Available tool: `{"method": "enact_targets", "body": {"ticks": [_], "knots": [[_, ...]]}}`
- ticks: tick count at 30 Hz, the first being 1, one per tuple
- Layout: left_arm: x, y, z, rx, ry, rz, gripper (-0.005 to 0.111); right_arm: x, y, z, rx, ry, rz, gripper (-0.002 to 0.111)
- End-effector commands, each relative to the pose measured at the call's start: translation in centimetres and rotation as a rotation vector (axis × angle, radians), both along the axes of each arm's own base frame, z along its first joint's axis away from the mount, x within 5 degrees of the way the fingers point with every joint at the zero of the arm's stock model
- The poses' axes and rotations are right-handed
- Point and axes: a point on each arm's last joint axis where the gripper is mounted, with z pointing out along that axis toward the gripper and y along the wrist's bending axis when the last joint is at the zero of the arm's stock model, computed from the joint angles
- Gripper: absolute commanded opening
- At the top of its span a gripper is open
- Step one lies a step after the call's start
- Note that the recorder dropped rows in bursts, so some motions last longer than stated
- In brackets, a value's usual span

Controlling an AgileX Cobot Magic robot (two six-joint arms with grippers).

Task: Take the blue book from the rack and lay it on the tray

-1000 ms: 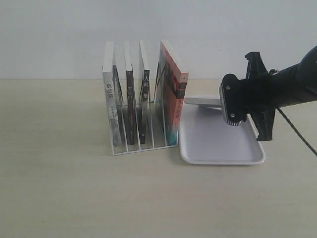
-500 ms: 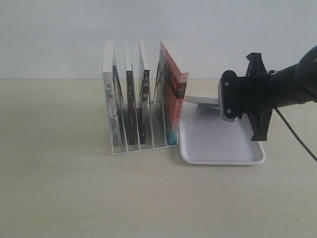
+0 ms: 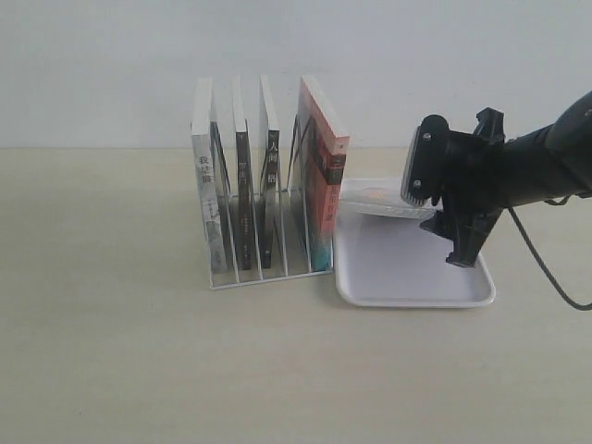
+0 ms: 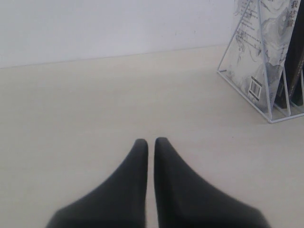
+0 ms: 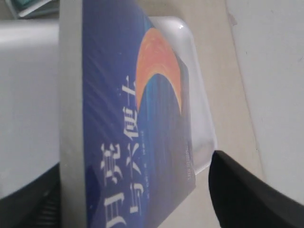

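The blue book [image 5: 133,123], with its orange crescent and white characters, lies between the spread fingers of my right gripper [image 5: 135,171]. One black finger [image 5: 247,190] stands clear of the cover. In the exterior view the blue book [image 3: 379,202] rests low and slightly tilted over the back of the white tray [image 3: 407,277], and the right gripper [image 3: 435,208] is at the book's right end. The white wire rack [image 3: 259,277] stands left of the tray and holds several upright books. My left gripper [image 4: 151,141] hovers shut over bare table, with the rack [image 4: 266,95] off to one side.
A red-covered book [image 3: 324,176] fills the rack's slot nearest the tray, and two black-spined books [image 3: 245,194] and a white-spined one fill the others. The light wooden table [image 3: 139,351] stretches in front and to the left. A cable hangs from the right arm [image 3: 555,259].
The right gripper's fingers have spread apart and the wrist has tilted. The blue book has sunk toward the tray, and its orange crescent now shows.
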Motion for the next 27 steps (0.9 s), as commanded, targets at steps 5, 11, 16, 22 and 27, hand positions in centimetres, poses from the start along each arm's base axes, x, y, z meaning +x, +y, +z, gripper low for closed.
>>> {"method": "enact_targets", "body": {"ticks": [5, 11, 16, 22, 27], "knots": [[0.0, 0.0, 0.2, 0.001, -0.019, 0.001, 0.005, 0.0, -0.2, 0.3, 0.090, 0.017, -0.109, 0.069], [0.0, 0.0, 0.2, 0.001, -0.019, 0.001, 0.005, -1.1, -0.1, 2.9, 0.125, -0.011, -0.071, 0.069], [0.0, 0.0, 0.2, 0.001, -0.019, 0.001, 0.005, -3.2, 0.3, 5.4, 0.180, 0.034, 0.021, 0.069], [0.0, 0.0, 0.2, 0.001, -0.019, 0.001, 0.005, -4.9, -0.3, 7.7, 0.193, 0.047, -0.023, 0.069], [0.0, 0.0, 0.2, 0.001, -0.019, 0.001, 0.005, -6.7, -1.7, 11.1, 0.368, 0.037, -0.267, 0.069]]}}
